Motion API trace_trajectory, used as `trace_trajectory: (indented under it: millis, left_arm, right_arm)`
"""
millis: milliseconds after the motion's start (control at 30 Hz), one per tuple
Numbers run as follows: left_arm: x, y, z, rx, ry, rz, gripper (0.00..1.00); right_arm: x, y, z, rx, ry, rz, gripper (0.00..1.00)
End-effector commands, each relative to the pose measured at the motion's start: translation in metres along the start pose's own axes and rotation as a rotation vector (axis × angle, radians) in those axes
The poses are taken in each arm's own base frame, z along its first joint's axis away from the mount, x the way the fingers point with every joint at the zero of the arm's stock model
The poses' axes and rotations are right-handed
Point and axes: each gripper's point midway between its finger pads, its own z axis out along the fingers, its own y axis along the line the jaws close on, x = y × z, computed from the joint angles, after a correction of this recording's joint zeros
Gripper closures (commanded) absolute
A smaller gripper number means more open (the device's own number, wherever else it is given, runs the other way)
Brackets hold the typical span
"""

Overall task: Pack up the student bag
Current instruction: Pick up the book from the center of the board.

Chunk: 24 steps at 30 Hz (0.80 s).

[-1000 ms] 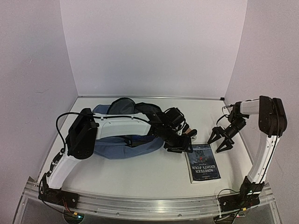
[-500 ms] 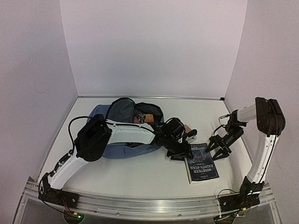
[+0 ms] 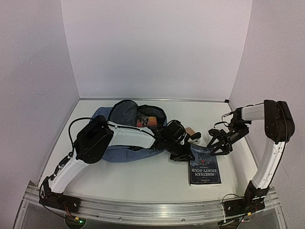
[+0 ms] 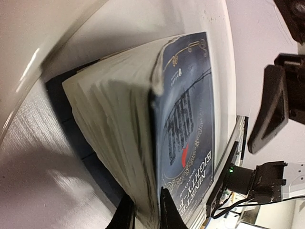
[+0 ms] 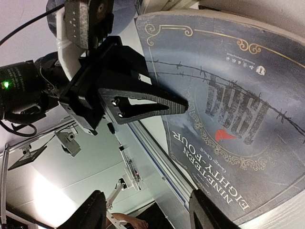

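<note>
The slate-blue student bag (image 3: 125, 143) lies open at the left-centre of the table, with an orange and red item (image 3: 145, 120) showing in its mouth. A dark blue book, "Nineteen Eighty-Four" (image 3: 206, 166), lies flat to the right of the bag. My left gripper (image 3: 185, 156) is shut on the book's left page edge; in the left wrist view (image 4: 145, 207) the pages (image 4: 114, 124) sit between the fingers. My right gripper (image 3: 213, 147) is open just above the book's far end. In the right wrist view (image 5: 147, 195) its jaws stand wide apart over the cover (image 5: 228, 105).
A small tan object (image 3: 190, 130) lies between the bag and the book. White walls close off the back and both sides. The metal rail (image 3: 152, 207) runs along the near edge. My left gripper's finger (image 5: 138, 102) shows in the right wrist view, beside the book.
My left arm has come lower over the bag, uncovering more of its open mouth, and closed on the book's edge. My right gripper has moved left over the book's far end. The book has turned slightly.
</note>
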Motion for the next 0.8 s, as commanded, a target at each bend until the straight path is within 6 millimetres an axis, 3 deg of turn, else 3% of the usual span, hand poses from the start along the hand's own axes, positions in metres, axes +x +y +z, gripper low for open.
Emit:
trace_trajectory:
  millis: [0, 167, 333, 533, 767]
  left_arm:
    - [-0.012, -0.064, -0.042, 0.037, -0.104, 0.175, 1.0]
    - [-0.008, -0.073, -0.066, -0.064, -0.129, 0.259, 1.0]
    - [-0.013, -0.101, -0.1, -0.034, -0.191, 0.306, 1.0]
    - [-0.02, -0.141, -0.139, 0.035, -0.236, 0.34, 1.0]
    - [-0.039, -0.178, -0.195, 0.12, -0.309, 0.339, 1.0]
  right_arm:
    - [-0.009, 0.013, -0.016, 0.036, -0.046, -0.077, 0.36]
    - [-0.02, 0.04, -0.046, 0.126, -0.161, -0.212, 0.21]
    - [-0.014, 0.037, -0.058, 0.237, -0.19, -0.299, 0.02]
    - [-0.006, 0.047, -0.054, 0.184, -0.19, -0.342, 0.02]
    - [0.006, 0.093, -0.061, 0.07, -0.215, -0.45, 0.02]
